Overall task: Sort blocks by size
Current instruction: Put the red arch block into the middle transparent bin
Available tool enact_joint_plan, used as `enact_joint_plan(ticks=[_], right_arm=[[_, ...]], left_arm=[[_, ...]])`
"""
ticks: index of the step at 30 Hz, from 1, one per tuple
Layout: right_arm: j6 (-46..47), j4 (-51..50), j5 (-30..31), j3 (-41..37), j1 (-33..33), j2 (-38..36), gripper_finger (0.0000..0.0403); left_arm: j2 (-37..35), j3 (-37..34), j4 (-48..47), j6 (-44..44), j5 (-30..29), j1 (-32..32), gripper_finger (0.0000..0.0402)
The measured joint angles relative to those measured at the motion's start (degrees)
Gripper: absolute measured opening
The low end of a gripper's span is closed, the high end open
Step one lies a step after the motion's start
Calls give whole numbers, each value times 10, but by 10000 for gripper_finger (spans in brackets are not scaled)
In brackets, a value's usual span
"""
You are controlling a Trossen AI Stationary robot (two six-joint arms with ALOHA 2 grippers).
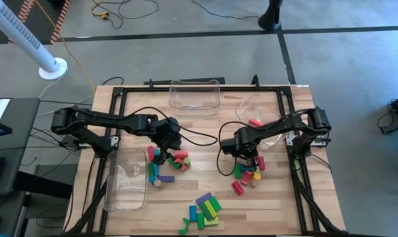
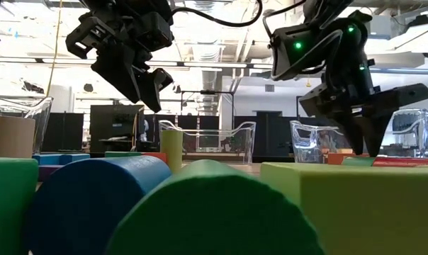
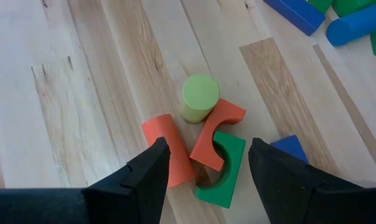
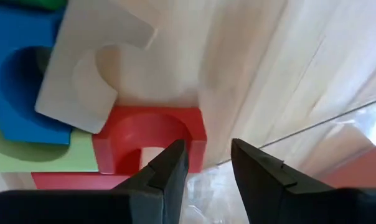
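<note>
The blocks lie in three loose heaps on the wooden table point(image 1: 278, 204). My left gripper point(image 3: 210, 149) hovers open over the left heap point(image 1: 172, 161). Below it an upright yellow-green cylinder point(image 3: 197, 96), an orange arch point(image 3: 220, 124), a green arch point(image 3: 228, 171) and an orange-red piece point(image 3: 169, 149) lean together. My right gripper point(image 4: 210, 152) points down, open, over the right heap point(image 1: 248, 172). It hangs just beside a red arch point(image 4: 147, 137), with nothing between its fingers. A pale arch point(image 4: 91, 68) and a blue arch point(image 4: 17, 74) lie beyond the red one.
Three clear bins stand on the table: one at the far edge point(image 1: 194, 95), one at the right point(image 1: 258, 108) with a red block point(image 1: 255, 122) inside, and one at the near left point(image 1: 130, 178). A third heap point(image 1: 202, 210) lies near the front edge, close to the low camera.
</note>
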Motion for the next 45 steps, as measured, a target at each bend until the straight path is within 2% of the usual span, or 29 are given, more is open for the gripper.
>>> enact_joint_plan(ticks=[6, 17, 20, 25, 32, 45], right_arm=[[-2, 4, -39, -4, -25, 0, 162], [-8, 34, -61, -50, -41, 0, 158], [-2, 40, -61, -46, -38, 0, 134], [-2, 47, -59, -42, -34, -1, 64], [0, 29, -58, -39, -35, 0, 59], [-7, -4, 70, 80, -35, -32, 59]], left_arm=[[0, 0, 0, 0, 0, 0, 210], [0, 0, -1, 4, 0, -13, 210], [0, 0, 0, 9, 0, -14, 210], [0, 0, 3, 10, -3, -14, 210], [0, 0, 3, 5, -5, -14, 210], [0, 0, 107, 21, -76, -12, 210]])
